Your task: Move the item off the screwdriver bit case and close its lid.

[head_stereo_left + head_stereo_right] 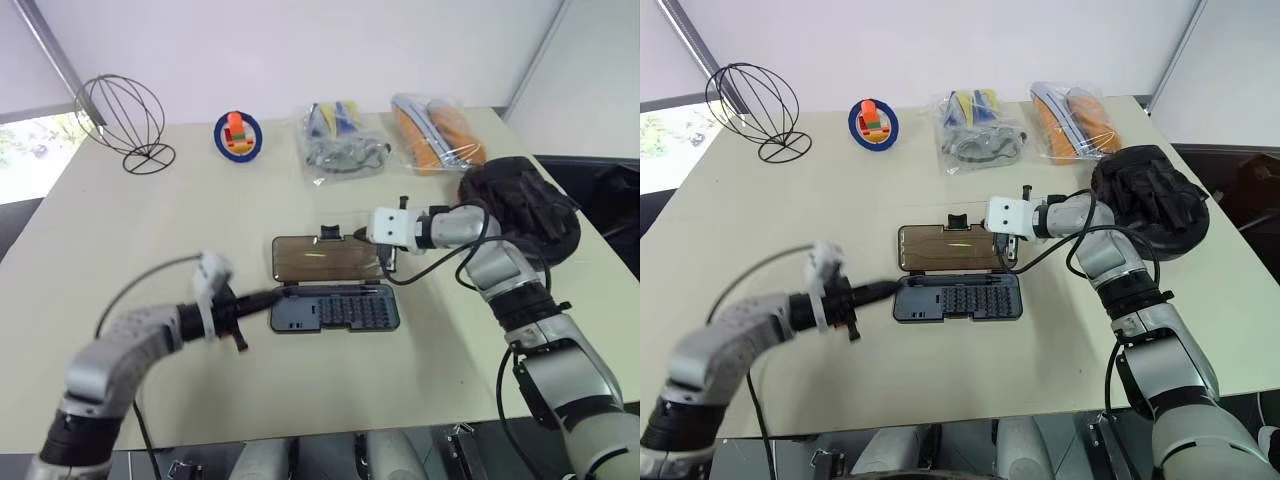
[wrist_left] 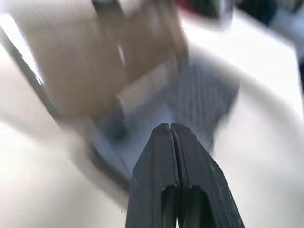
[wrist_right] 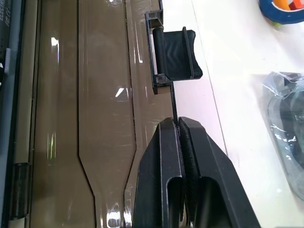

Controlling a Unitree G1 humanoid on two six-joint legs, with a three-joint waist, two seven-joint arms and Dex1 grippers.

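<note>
Head views: mitt (image 1: 1150, 200) already off, on the counter (image 1: 120, 230) at far right; screwdriver bit case (image 1: 335, 308) open, lid (image 1: 322, 256) flat behind the tray. Left wrist: left gripper (image 2: 170, 130) fingers pressed together, case blurred. Right wrist: right gripper (image 3: 179, 124) clamped on the lid's far rim beside the latch tab (image 3: 173, 54); thin edge could slip free mid-swing.

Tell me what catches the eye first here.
The open bit case at mid-table, its smoky lid laid flat behind the tray. The right gripper is shut on the lid's far edge beside the latch; the left gripper is shut at the tray's left end. The black mitt sits off to the right.
</note>
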